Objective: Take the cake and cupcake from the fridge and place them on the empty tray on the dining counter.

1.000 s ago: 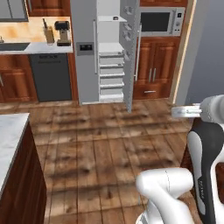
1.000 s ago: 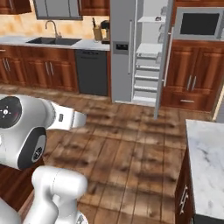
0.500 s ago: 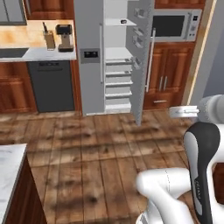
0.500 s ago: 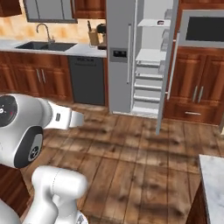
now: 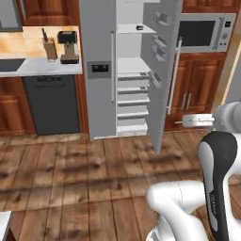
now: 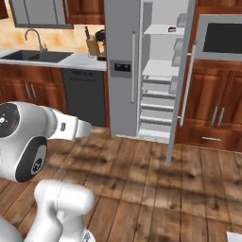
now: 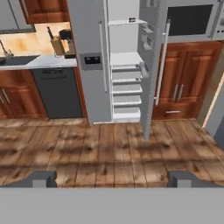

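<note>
Even, soft light fills the rendered kitchen, bright enough that nothing is lost in darkness. The fridge (image 5: 99,70) interior is the palest area, its shelves nearly white but with edges still readable. Blotchy dark patches of grain lie across the wood floor (image 5: 84,174) in front of it. The wall behind the far left counter (image 6: 52,59) glows warm orange. All views are coarse and slightly soft; small items on the top shelf are too blurred to make out. Straight lines stay straight to the edges.
</note>
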Available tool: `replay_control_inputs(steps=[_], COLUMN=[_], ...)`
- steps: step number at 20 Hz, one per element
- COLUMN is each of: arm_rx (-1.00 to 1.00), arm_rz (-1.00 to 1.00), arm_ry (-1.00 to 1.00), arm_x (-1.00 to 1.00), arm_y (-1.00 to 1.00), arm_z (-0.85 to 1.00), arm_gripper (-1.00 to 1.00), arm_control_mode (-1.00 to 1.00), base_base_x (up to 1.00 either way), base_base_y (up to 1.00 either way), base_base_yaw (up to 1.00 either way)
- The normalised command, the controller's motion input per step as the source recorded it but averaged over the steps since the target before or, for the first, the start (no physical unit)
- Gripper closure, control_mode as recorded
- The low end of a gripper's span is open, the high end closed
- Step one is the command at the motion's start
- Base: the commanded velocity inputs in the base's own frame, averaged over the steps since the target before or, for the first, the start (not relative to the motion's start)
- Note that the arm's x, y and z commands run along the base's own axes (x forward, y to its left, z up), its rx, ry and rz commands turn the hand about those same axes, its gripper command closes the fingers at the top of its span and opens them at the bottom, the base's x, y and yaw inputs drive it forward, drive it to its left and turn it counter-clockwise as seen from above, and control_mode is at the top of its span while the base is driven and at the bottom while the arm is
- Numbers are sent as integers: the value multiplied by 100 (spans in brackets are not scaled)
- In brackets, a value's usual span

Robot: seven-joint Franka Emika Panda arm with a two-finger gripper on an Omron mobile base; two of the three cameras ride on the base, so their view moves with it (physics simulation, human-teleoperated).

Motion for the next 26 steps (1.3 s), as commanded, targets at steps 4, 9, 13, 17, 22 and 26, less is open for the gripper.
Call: replay_control_inputs(steps=[4,9,13,17,22,26], arm_rx=[0,0,0,0,0,0], arm_rz=[0,0,0,0,0,0], arm_ry=[0,0,0,0,0,0], arm_x=[0,0,0,0,0,0], arm_y=[0,0,0,0,0,0], arm_z=[0,0,0,0,0,0], arm_gripper=[-100,-100,-100,-100,-100,-100], arm_control_mode=[100,100,100,100,100,100], base_base_x=[100,100,100,100,100,100], base_base_y=[2,0,-3,-2,26,44], base_base_yaw=[0,0,-1,-25,-29,-28])
